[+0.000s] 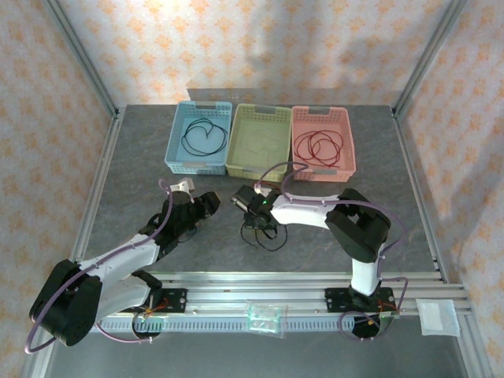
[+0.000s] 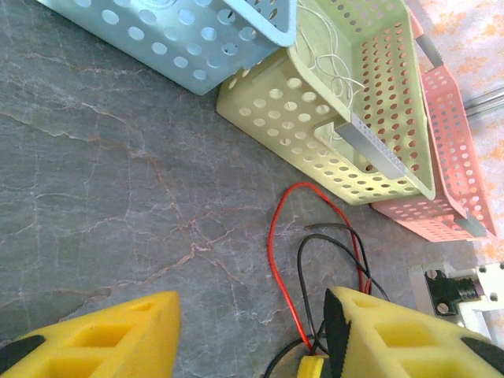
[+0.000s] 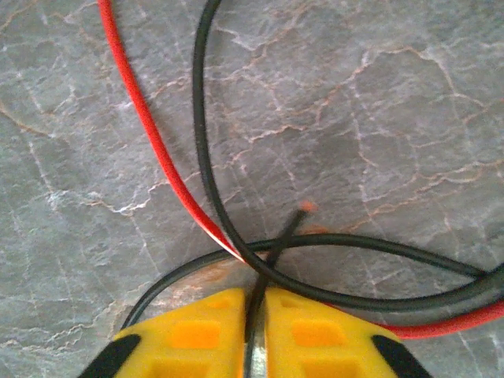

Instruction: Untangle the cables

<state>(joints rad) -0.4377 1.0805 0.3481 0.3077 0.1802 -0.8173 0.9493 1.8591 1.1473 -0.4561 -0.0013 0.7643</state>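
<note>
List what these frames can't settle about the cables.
Right wrist: the black cable end nipped in the right pincer vanishes between its fingers; grip depth hidden.
Right wrist: the red cable leaves by the top and right edges.
Left wrist: both cables' near loops pass behind the left pincer finger; the whitish cable in the green basket is cut by the top edge.
Top: the tangle is too small to read crossings.

The bench point(image 1: 142, 165) is surfaced in a grey, veined stone pattern. It is enclosed on three sides by walls point(image 1: 260, 47) papered with orange floral motifs, joined by aluminium posts point(image 1: 83, 55). Even lighting is noted.
</note>
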